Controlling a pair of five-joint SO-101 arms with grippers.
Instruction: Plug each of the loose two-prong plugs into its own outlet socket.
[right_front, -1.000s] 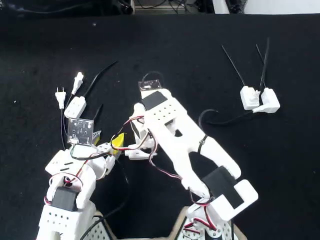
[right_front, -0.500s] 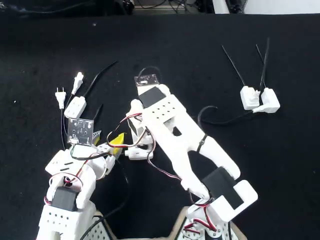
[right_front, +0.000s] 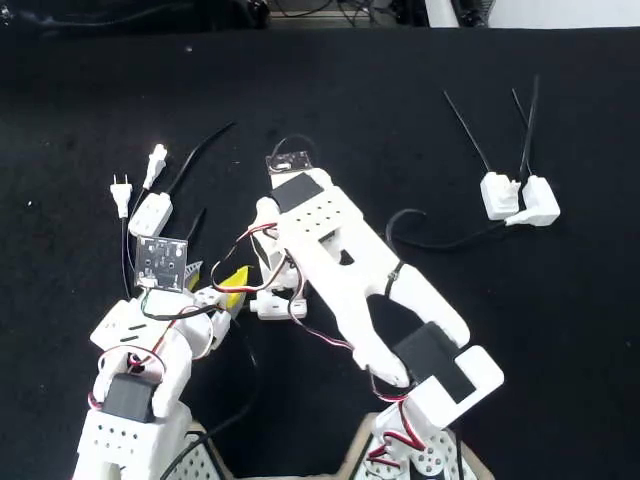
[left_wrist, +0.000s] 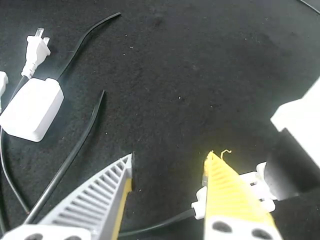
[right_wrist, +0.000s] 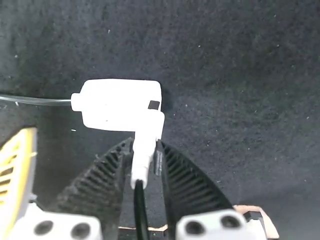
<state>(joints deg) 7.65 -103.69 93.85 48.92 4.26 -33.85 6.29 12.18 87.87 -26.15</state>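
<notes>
My right gripper is shut on a white two-prong plug, which sits in a white outlet socket on the black mat. From above, this pair lies under the right arm, close to my left gripper. The left gripper is open, its grey and yellow fingers just above the mat with nothing between them. Another white socket lies to the left, with a loose plug beside it. A second loose plug lies further left.
Two more white socket blocks with black cords lie at the far right. A black cord loops out from under the right arm. Thin black cords cross the mat near the left gripper. The mat's far back strip is open.
The right arm has shifted a little left and away from its base, dragging its cord loop along. The left arm has stayed put.
</notes>
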